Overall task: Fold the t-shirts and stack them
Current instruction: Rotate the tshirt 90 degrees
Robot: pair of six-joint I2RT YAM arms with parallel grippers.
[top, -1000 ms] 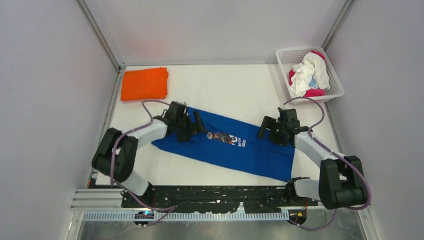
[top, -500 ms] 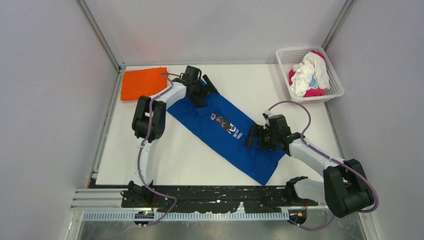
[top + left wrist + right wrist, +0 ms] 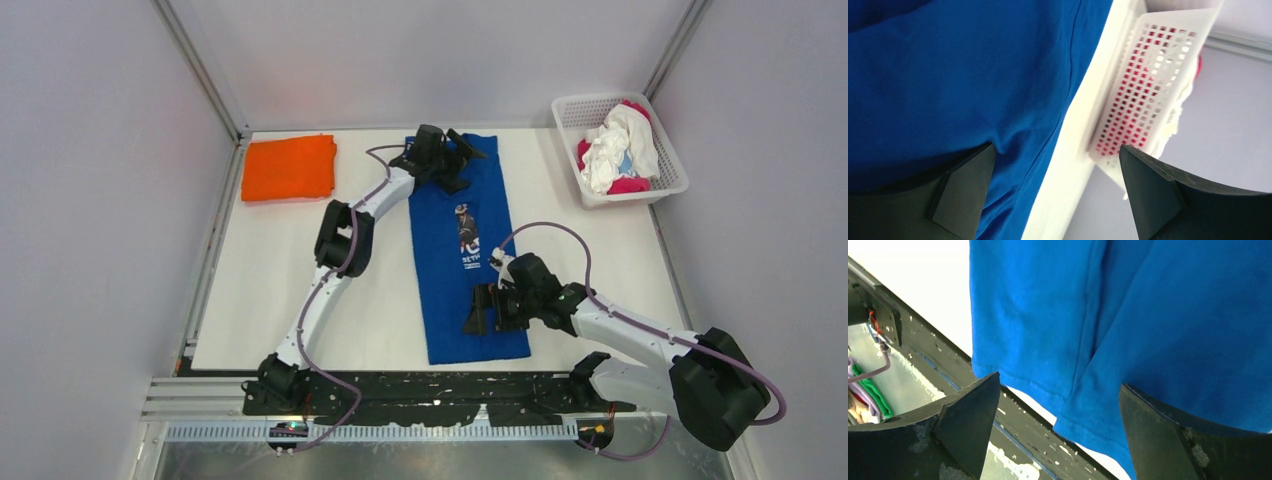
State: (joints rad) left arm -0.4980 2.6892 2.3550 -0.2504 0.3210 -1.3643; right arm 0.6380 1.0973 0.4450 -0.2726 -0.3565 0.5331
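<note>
The blue t-shirt [image 3: 465,290] is showing soft, matt cloth with stitched hems; the orange t-shirt [image 3: 289,168] is looking equally matt. The far-right basket [image 3: 640,196] is showing white lattice plastic. The table [image 3: 290,290] is looking smooth, matt white. The near rail [image 3: 1013,432] is showing chipped black metal.

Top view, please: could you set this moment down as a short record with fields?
blue shirt: long narrow strip, flat on the table, print up
orange shirt: folded, far left corner, apart from the blue shirt
basket: far right corner, holding white and pink clothes
left arm: jaws open over the blue shirt's far end
right arm: jaws open over the blue shirt's near end
stack: not yet made
</note>
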